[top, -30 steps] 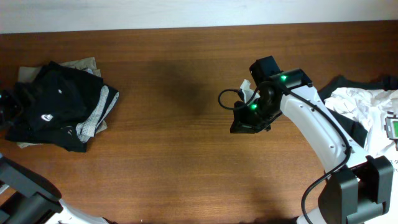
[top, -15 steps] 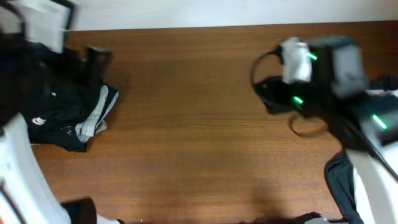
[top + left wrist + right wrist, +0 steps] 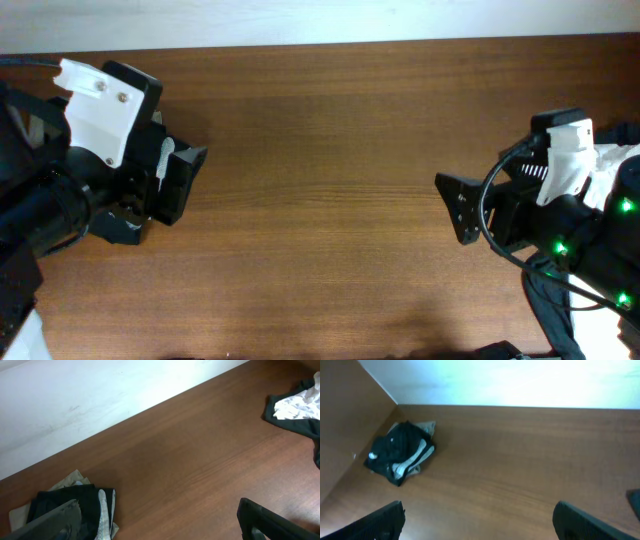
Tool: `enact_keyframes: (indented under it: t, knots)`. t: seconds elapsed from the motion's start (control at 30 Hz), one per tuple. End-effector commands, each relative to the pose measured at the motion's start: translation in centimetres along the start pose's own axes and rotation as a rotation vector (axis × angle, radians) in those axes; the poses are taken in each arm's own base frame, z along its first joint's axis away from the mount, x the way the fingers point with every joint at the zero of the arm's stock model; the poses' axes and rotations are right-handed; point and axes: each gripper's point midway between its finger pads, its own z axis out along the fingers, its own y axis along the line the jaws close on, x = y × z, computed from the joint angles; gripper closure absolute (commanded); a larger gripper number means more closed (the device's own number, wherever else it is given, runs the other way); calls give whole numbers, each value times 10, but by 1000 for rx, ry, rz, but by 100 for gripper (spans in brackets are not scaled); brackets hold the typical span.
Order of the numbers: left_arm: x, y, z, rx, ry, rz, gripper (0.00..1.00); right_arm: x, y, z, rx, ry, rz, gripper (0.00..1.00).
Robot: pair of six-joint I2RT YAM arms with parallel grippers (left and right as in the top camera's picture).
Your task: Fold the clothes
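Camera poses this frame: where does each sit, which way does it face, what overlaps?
Overhead: above the table, looking straight down; left gripper and right gripper enter from the sides.
Left wrist: high at left, facing rightward toward the wall; own open fingers at bottom; folded pile near, crumpled heap far.
Right wrist: at right, facing the wall across the table; own open fingers at bottom.
Shared: both wrist views show the folded pile.

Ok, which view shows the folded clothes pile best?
Right wrist: the whole clothes pile lies unobstructed, with all edges visible. Left wrist cuts it off at the frame's bottom edge. Overhead, the left arm hides nearly all of it; only a sliver shows.
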Motion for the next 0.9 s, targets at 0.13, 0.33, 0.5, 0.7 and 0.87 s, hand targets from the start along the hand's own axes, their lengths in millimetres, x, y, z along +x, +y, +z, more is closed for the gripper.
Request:
enact_keyframes:
  t: [0.13,0.33,0.5,0.7,0.87]
  knots:
    - [0,-1,-2,-3,-2,-9,1,81,-89,17,272,-241,-208,1]
    - [0,-1,-2,-4,-2,-9,0,199,-145,79,326,-297,-187,1]
    - [0,-1,-2,-3,-2,-9,1,216,-152,111,268,-422,-242,1]
    - [0,-1,-2,-3,-2,-9,1,213,-152,112,267,-454,-255,2]
    - [0,-1,-2,-4,-3,-8,1,213,-152,112,267,-454,-255,2]
